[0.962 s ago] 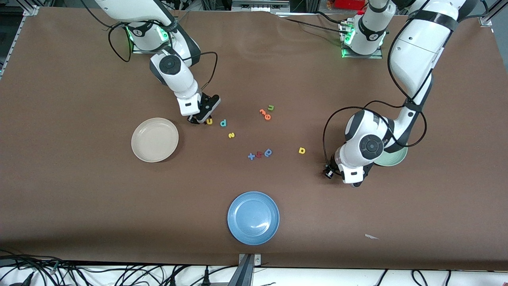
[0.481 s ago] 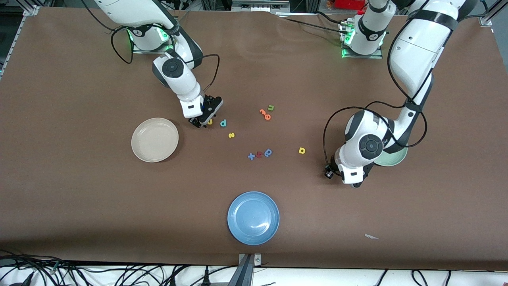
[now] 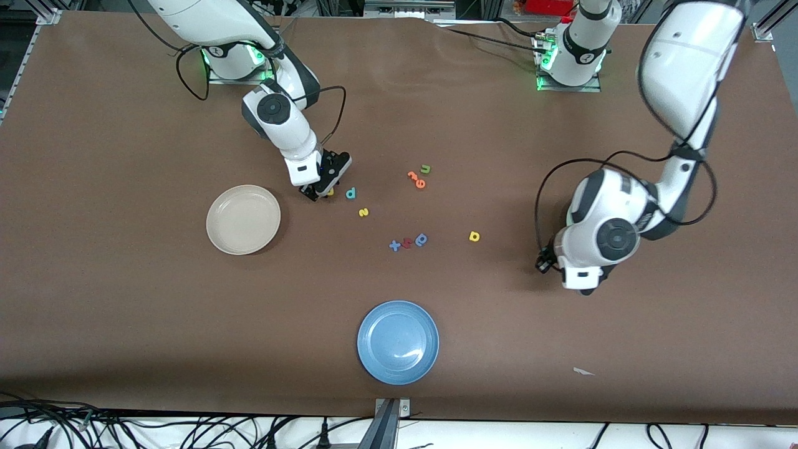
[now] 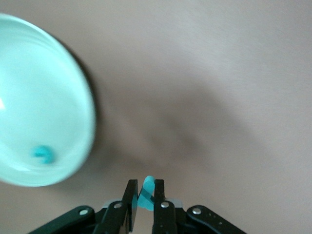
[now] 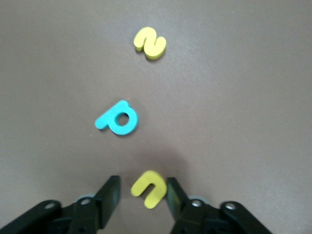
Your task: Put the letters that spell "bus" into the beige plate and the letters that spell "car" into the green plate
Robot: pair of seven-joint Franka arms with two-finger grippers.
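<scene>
The yellow "u" (image 5: 149,189) lies on the table between the fingers of my right gripper (image 5: 142,187), which stands open around it; one finger touches it, the other is apart. In the front view that gripper (image 3: 321,193) is low beside the beige plate (image 3: 243,219). The teal "b" (image 3: 351,193) and yellow "s" (image 3: 363,212) lie close by. My left gripper (image 4: 145,192) is shut on a teal letter (image 4: 147,191), over bare table beside the green plate (image 4: 44,107), which holds another teal letter (image 4: 44,154). The yellow "a" (image 3: 474,236) lies mid-table. In the front view the left arm hides the green plate.
A blue plate (image 3: 398,342) sits near the front edge. Orange letters (image 3: 416,179) and a green "u" (image 3: 426,169) lie mid-table, with blue and red letters (image 3: 408,241) nearer the camera. A white scrap (image 3: 583,371) lies toward the left arm's end.
My right gripper stayed at the yellow "u" and opened wider. The left arm swung toward its own end of the table and now covers the green plate in the front view.
</scene>
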